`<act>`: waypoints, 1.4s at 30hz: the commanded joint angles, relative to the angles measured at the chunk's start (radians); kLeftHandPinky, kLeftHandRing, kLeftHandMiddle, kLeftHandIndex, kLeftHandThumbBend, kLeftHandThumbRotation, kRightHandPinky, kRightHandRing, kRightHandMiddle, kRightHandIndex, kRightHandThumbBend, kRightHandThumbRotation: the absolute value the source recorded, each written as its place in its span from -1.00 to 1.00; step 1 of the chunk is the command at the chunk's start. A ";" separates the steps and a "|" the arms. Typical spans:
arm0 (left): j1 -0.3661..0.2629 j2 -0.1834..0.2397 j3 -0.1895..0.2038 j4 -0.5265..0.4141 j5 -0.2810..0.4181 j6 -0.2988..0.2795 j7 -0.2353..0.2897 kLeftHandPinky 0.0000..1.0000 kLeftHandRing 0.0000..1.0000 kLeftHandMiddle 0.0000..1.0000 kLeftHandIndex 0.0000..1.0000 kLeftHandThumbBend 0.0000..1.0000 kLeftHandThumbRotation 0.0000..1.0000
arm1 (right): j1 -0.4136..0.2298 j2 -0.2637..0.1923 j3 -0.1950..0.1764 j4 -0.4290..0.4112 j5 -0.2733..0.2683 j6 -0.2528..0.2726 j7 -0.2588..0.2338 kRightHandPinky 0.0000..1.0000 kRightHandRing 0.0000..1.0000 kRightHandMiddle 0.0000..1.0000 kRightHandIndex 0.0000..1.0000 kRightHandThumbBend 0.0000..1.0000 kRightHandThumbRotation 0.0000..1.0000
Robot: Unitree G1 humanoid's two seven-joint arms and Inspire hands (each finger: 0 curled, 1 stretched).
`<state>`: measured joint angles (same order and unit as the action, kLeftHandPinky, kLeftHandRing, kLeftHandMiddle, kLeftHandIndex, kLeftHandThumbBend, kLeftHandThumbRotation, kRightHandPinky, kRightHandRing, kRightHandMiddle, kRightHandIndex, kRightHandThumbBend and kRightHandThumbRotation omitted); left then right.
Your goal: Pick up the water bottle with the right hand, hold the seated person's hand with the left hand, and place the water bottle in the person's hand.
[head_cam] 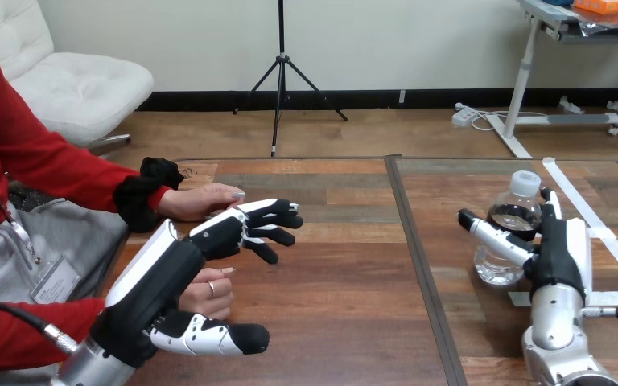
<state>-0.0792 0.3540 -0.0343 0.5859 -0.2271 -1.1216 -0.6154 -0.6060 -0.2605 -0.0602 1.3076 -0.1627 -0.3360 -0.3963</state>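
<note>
I am working on the pick-up step. At the right of the frame my right hand [559, 251] is bracketing the upright water bottle [513, 229] on the table [346, 273], thumb in front and fingers behind, all straight and not yet clamping. At centre left my left hand [219, 233] is held up above the table, fingers partly curled, just beside the person's upper hand [197, 203] without curling round it. I am judging that the right fingers need closing firmly before any lift.
</note>
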 commanded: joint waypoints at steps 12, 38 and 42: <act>-0.005 -0.004 0.020 -0.064 -0.001 0.000 0.037 0.23 0.46 0.59 0.64 1.00 0.35 | -0.092 0.024 -0.027 0.001 0.012 -0.007 -0.039 0.59 0.76 0.82 0.90 1.00 -0.36; -0.003 -0.023 0.019 -0.054 -0.018 -0.023 0.038 0.20 0.41 0.55 0.63 1.00 0.34 | -0.099 0.043 -0.094 0.001 0.081 -0.038 -0.026 0.05 0.13 0.19 0.24 0.85 -0.99; -0.006 -0.027 0.017 -0.046 -0.030 -0.031 0.030 0.19 0.41 0.55 0.63 1.00 0.31 | -0.100 0.043 -0.096 0.001 0.077 -0.035 -0.034 -0.05 0.04 0.10 0.11 0.80 -1.00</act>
<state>-0.0482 0.3362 -0.0245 0.5586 -0.2289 -1.1281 -0.5900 -0.6106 -0.2253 -0.1557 1.3166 -0.0791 -0.3470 -0.4168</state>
